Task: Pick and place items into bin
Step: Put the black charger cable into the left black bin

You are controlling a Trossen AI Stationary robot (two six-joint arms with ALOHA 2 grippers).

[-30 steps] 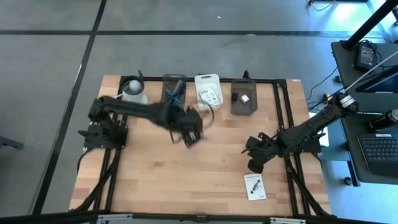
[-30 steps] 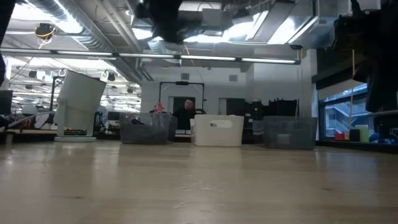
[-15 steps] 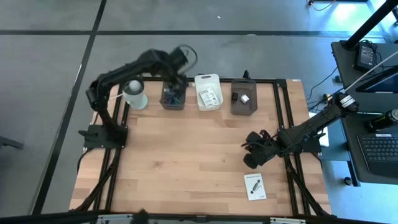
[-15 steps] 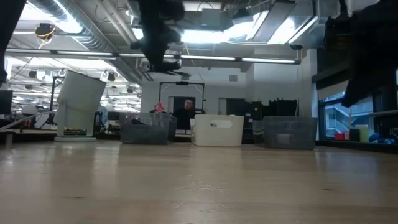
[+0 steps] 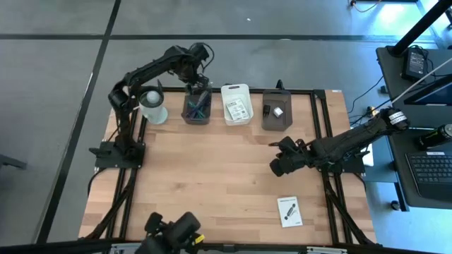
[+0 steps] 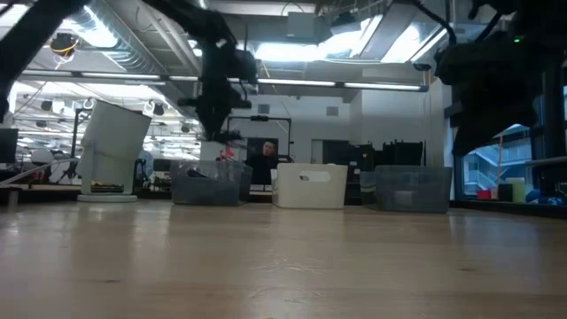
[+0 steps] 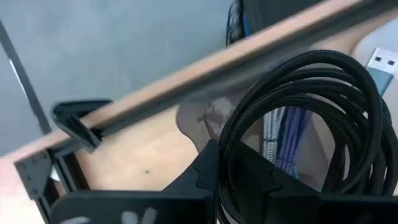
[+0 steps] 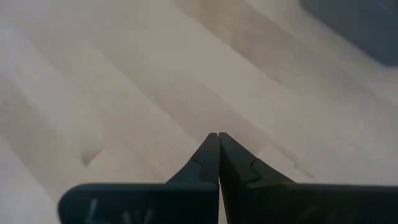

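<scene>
My left gripper (image 5: 196, 75) hangs over the leftmost dark bin (image 5: 197, 113) at the table's far edge, shut on a coiled black cable (image 7: 305, 118) with a USB plug (image 7: 382, 62). Teal and purple sticks (image 5: 200, 106) lie in that bin. A white printed card (image 5: 288, 210) lies flat on the table near the front right. My right gripper (image 5: 275, 167) is shut and empty above the wood, right of the middle, with its tips together (image 8: 217, 138). My left gripper pinches several strands of the cable's coil (image 7: 231, 163) between its two fingers, at one side of the loop. The fingers come from above, pointing steeply down. The coil reaches out beyond them over the bin; whether it touches the bin I cannot tell.
A white bin (image 5: 236, 104) with a card and a second dark bin (image 5: 276, 111) with small pieces stand right of the first. A white opaque container on a round base stands to its left. A black frame (image 5: 321, 127) edges the table. A dark device (image 5: 173, 229) sits at the near edge.
My left gripper has swung from above the table's middle toward the far edge, carrying the cable, and now hangs over the leftmost dark bin, a little lower and rolled. My right gripper has shifted slightly toward the table's left and rolled, still shut.
</scene>
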